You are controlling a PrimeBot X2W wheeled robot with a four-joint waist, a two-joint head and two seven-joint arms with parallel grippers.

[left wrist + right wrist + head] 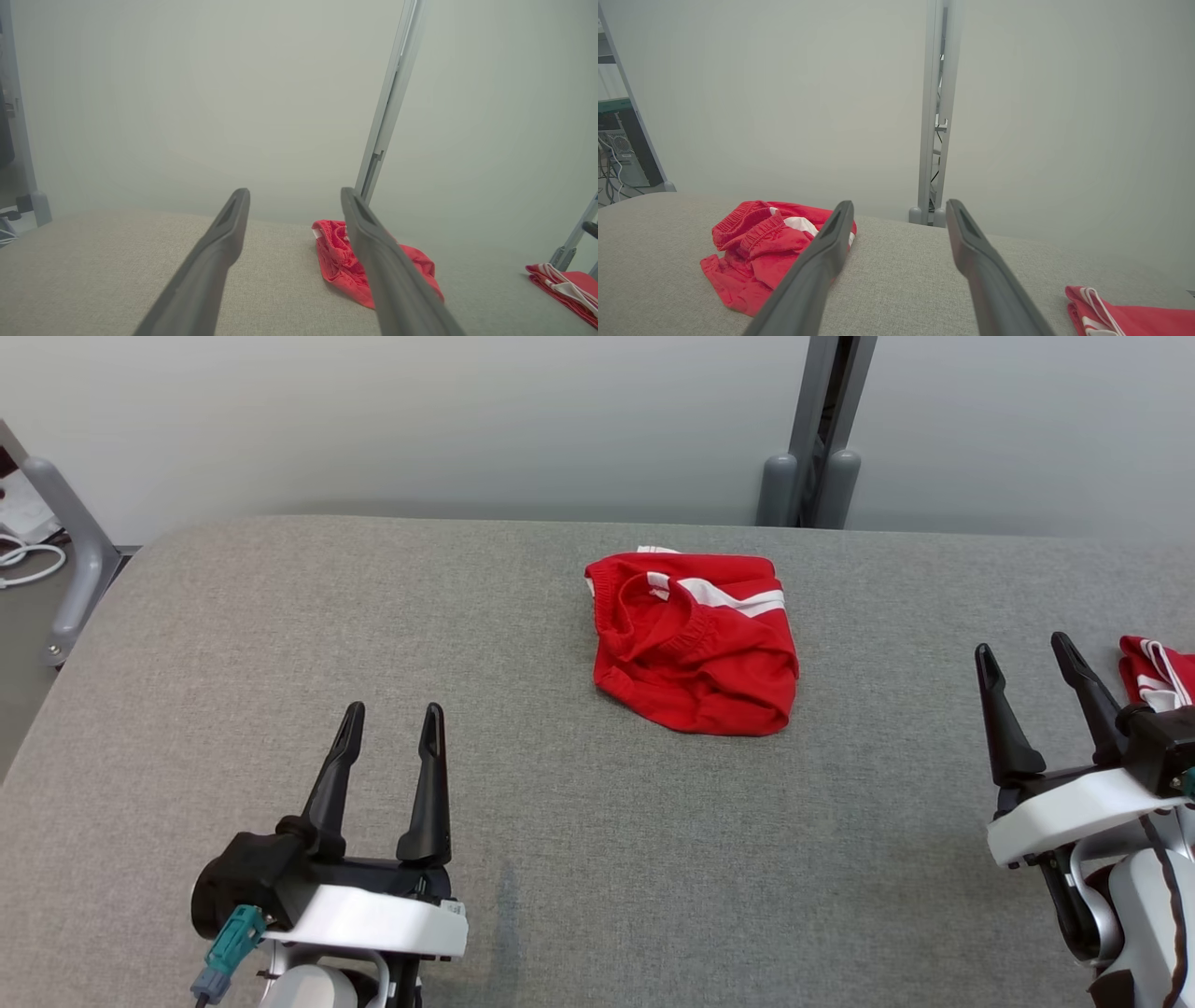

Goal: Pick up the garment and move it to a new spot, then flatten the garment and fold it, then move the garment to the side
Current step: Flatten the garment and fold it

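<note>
The crumpled red fabric garment with white stripes (695,644) lies toward the far edge of the grey cloth-covered counter (280,616). Our left gripper (392,714) and right gripper (1022,651) hover well apart from it, both open and empty. Another red striped cloth (1158,672) lies beside the right gripper.

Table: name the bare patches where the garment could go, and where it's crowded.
Widest bare patch: the table, left half, between its left edge, the left gripper and the red garment. Another: the near strip between both grippers. A narrower one: between the garment and the right gripper. Crowded: far right, where a second red garment lies by that gripper.
</note>
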